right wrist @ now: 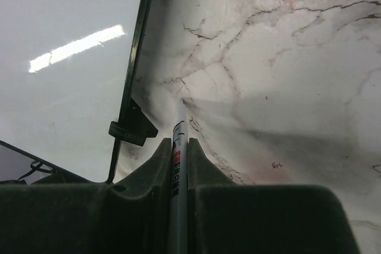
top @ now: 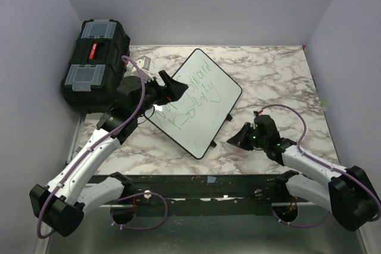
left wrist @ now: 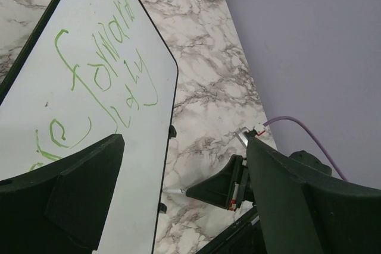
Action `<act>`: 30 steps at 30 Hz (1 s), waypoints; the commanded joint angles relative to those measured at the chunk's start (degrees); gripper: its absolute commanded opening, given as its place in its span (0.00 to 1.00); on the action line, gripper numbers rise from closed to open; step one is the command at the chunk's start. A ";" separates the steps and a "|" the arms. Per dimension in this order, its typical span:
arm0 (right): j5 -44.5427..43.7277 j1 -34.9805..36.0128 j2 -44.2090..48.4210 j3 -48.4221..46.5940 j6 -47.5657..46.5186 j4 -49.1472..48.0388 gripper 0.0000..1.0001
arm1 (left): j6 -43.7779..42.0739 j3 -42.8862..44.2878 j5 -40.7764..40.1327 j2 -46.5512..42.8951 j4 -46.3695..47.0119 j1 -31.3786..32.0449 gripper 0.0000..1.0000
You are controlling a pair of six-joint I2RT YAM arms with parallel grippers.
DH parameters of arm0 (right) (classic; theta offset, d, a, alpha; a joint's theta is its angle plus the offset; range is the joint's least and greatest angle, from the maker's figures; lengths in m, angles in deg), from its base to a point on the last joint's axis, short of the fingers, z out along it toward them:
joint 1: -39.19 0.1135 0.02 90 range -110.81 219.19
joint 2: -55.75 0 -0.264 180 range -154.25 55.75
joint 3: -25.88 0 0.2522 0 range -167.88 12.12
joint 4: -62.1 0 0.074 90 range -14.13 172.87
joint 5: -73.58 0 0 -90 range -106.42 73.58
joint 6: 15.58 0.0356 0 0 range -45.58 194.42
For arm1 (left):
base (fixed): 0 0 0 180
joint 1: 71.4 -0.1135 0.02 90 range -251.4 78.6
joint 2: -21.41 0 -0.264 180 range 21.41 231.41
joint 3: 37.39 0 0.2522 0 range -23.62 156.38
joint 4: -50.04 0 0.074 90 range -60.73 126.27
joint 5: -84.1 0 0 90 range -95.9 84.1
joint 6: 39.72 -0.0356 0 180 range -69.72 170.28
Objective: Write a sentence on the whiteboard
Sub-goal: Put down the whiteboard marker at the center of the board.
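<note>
The whiteboard (top: 205,117) lies tilted like a diamond on the marble table. The sentence (top: 191,94) runs across it in two lines of thin green handwriting, also legible in the left wrist view (left wrist: 101,81). My left gripper (top: 171,89) hovers open over the board's left part, its fingers wide apart with nothing between them (left wrist: 186,142). My right gripper (top: 237,137) rests low on the table just right of the board's lower right edge. It is shut on a white marker (right wrist: 178,165), whose tip points at the board's black rim (right wrist: 136,57).
A black toolbox (top: 95,63) with clear lid compartments stands at the back left, close behind the left arm. Purple-grey walls enclose the table on three sides. A small black knob (right wrist: 132,128) sticks out from the board's rim near the marker tip.
</note>
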 commanded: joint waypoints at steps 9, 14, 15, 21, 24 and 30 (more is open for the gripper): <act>1.84 0.33 -3.39 5.39 2.98 -13.02 0.25 | -1.64 -2.35 1.20 -3.79 0.76 -0.38 0.86; -0.28 0.33 -1.51 6.72 3.31 -11.49 0.45 | -2.30 -2.57 0.27 -4.68 -0.69 -0.38 0.86; -0.46 0.33 -1.24 6.62 3.12 -10.79 0.48 | -2.49 -2.64 0.01 -4.79 -0.87 -0.38 0.86; -4.15 0.32 1.57 3.82 1.33 -3.43 0.68 | -3.97 -2.67 -0.97 -5.55 -2.11 -0.38 0.86; -8.29 0.31 4.20 0.94 -0.78 4.15 0.79 | -5.79 -2.35 -1.89 -6.20 -3.58 -0.38 0.87; -16.45 0.33 9.06 -8.49 -6.93 16.78 0.92 | -12.11 -1.54 -5.11 -8.80 -7.87 -0.56 0.91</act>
